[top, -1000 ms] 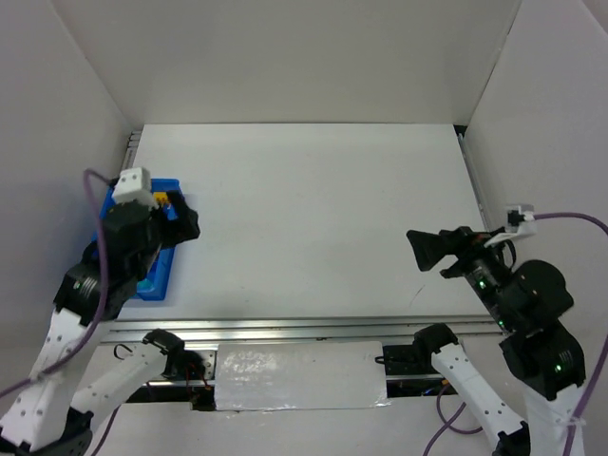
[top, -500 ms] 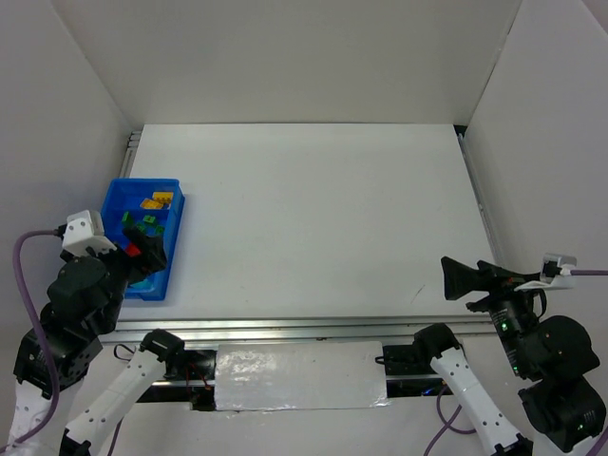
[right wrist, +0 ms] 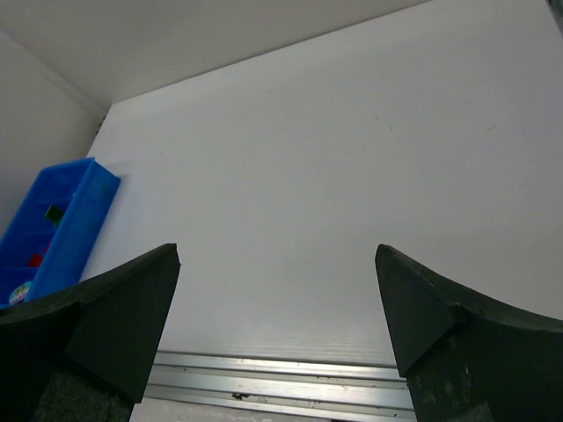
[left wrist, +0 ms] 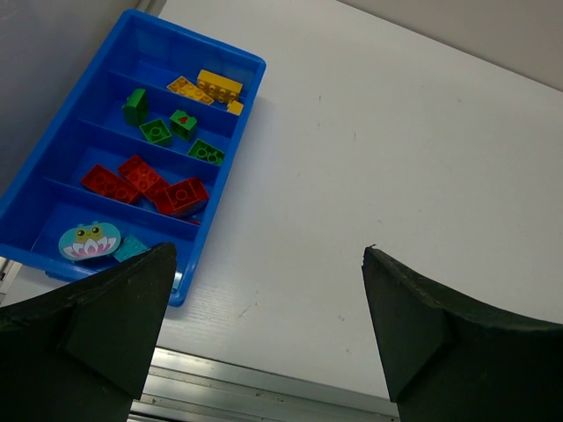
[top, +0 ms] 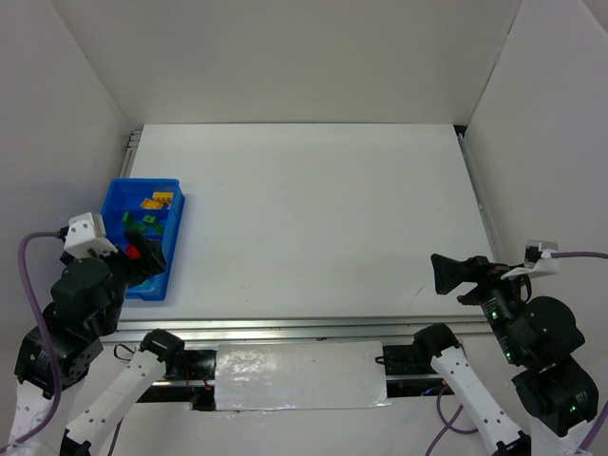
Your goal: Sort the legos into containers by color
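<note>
The blue tray [left wrist: 198, 37] lies on the white bench [top: 313, 209] at its 9 o'clock edge in the top view, with its long axis running roughly from 12 to 6. Cross dividers split it into four compartments, and each one shows a single colour.

- **Far compartment** [left wrist: 145, 57]: holds the yellow bricks [left wrist: 218, 85], three of them, crowded toward the 3 o'clock wall.
- **Second compartment** [left wrist: 104, 105]: holds four green bricks [left wrist: 156, 132], lying spread out. One of them shows a small red mark on top.
- **Third compartment** [left wrist: 92, 149]: holds the red bricks [left wrist: 180, 195]. They lie close together, some touching (the exact count is hard to read, three or four).
- **Nearest compartment** [left wrist: 40, 229]: holds a round teal piece [left wrist: 88, 242] printed with pink petals and a small face. A teal brick [left wrist: 132, 249] lies just beside it at 3 o'clock.

The left gripper [left wrist: 268, 253] hangs above the near end of the tray and the bench beside it. Its jaws are spread wide and there is nothing between them. From its own camera the tray sits at 10 o'clock.

The right gripper [right wrist: 277, 251] is well apart from the tray, at about 4 o'clock of the bench in the top view, and points toward 9 o'clock. Its jaws are also fully apart and empty. Its camera shows bare bench between the fingers and most of the tray at 9 o'clock.
</note>
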Robot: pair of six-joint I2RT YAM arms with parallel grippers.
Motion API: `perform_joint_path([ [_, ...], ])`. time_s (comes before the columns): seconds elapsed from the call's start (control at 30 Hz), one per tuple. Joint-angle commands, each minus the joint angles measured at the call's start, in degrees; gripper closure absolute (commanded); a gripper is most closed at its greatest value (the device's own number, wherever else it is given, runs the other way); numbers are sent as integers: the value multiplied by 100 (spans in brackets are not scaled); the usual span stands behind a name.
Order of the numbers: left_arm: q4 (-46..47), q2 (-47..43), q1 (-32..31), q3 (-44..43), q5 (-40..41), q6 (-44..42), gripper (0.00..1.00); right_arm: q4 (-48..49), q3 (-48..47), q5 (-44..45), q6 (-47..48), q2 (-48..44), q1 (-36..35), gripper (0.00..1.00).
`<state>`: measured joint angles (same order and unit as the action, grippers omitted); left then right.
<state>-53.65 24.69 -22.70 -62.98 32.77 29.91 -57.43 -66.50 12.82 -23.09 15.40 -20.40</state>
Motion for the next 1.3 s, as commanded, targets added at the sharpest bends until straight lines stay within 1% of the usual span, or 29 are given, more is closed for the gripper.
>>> perform_joint_path([
  [0.0, 109, -43, -15, 49, 150, -152, 1, 74, 84, -130, -29, 139, -43, 0],
  [0.43, 311, -43, -15, 278, 27, -187, 1, 250, 199, -210, -81, 156, -43, 0],
  [0.6, 110, 45, -15, -64, 71, -231, 1, 249, 225, -201, -81, 121, -43, 0],
  [0.73, 21, -209, -15, -311, 264, -441, 1, 250, 182, -192, -64, 147, -43, 0],
  [0.9, 100, -692, -15, -338, 229, -644, 0, 232, 93, -218, -46, 148, -34, 0],
  [1.27, 170, -1212, -15, -461, 467, -837, 1, 258, 41, -289, -55, 174, -43, 0],
])
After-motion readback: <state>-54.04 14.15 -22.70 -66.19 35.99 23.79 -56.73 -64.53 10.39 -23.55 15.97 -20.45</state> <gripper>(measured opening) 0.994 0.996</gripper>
